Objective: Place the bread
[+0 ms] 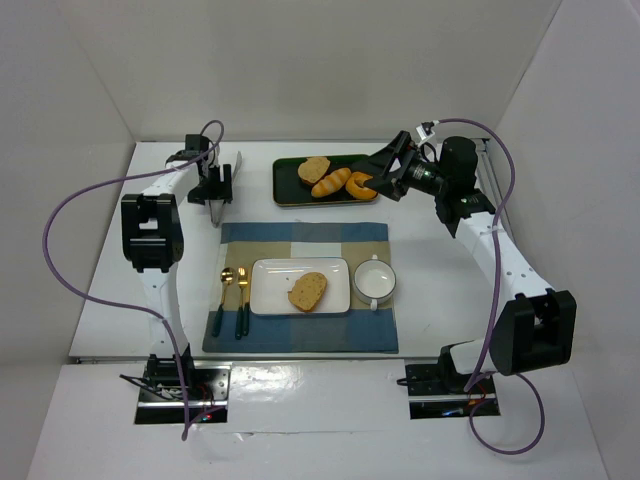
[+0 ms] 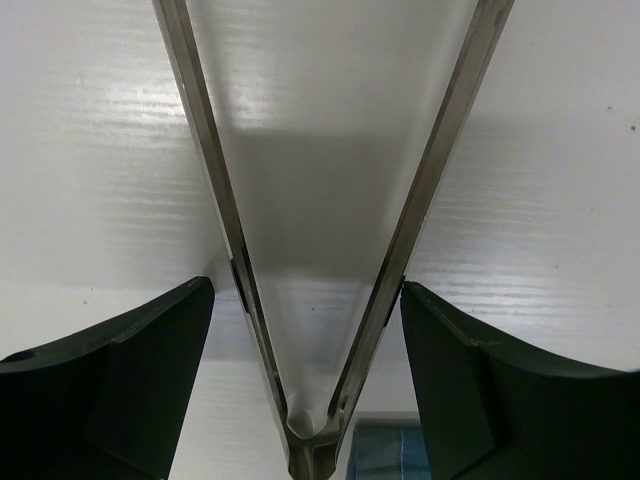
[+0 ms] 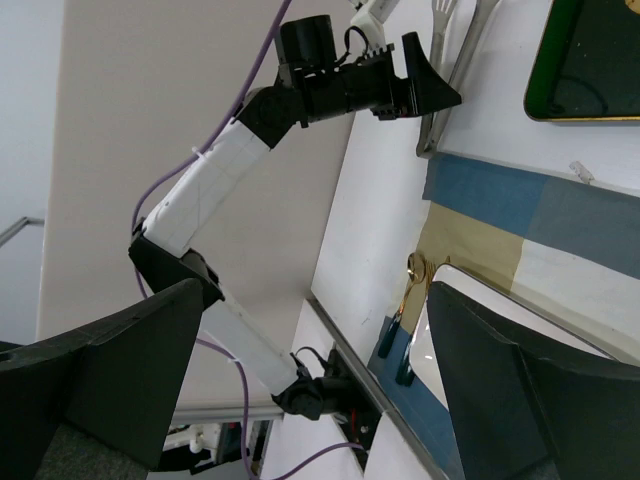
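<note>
The bread [image 1: 308, 291], a golden-brown oval slice with a darker crust, lies flat on the right part of a white rectangular plate [image 1: 272, 285] on the placemat. My left gripper [image 1: 212, 192] is at the far left, low over metal tongs [image 1: 232, 168] that lie on the table. In the left wrist view my left gripper [image 2: 307, 285] straddles the tongs [image 2: 205, 150] near their hinge. Its jaws are wide, with a small gap on the left side. My right gripper [image 1: 378, 172] hangs open and empty over the right end of the dark tray [image 1: 285, 190]; in its own view my right gripper [image 3: 315, 290] has nothing between its fingers.
The tray holds a second bread slice [image 1: 314, 168], a long orange roll [image 1: 331, 182] and a curved orange pastry [image 1: 360, 185]. A blue and tan placemat [image 1: 300, 240] carries a gold spoon and fork [image 1: 233, 290] and a white cup [image 1: 375, 280]. White walls enclose the table.
</note>
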`<action>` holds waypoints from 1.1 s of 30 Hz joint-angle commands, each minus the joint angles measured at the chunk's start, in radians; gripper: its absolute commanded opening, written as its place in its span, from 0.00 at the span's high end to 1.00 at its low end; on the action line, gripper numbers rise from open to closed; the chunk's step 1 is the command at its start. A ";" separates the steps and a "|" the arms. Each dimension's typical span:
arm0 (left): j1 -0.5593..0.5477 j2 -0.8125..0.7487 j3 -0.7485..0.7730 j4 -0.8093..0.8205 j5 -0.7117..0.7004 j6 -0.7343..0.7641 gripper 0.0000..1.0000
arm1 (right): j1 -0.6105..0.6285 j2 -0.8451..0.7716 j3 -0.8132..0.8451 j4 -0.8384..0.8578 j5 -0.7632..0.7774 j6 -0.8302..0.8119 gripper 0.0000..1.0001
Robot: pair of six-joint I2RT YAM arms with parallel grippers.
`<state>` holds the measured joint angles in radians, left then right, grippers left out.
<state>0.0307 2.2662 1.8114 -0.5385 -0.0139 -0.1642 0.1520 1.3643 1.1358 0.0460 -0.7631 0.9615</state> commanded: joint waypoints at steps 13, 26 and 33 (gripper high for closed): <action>-0.090 -0.494 -0.144 -0.015 0.009 -0.185 0.06 | -0.017 -0.010 -0.018 0.046 0.034 -0.026 0.00; -0.233 -0.875 -0.575 0.167 0.164 -0.425 0.05 | 0.017 0.023 0.117 -0.268 0.133 -0.173 0.00; -0.374 -0.971 -0.619 -0.006 0.059 -0.406 0.06 | 0.067 -0.024 0.082 -0.340 0.214 -0.196 0.00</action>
<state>-0.3027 1.3914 1.1885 -0.5003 0.0925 -0.5568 0.1932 1.4006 1.2041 -0.2554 -0.5941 0.7975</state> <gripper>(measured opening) 0.946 0.999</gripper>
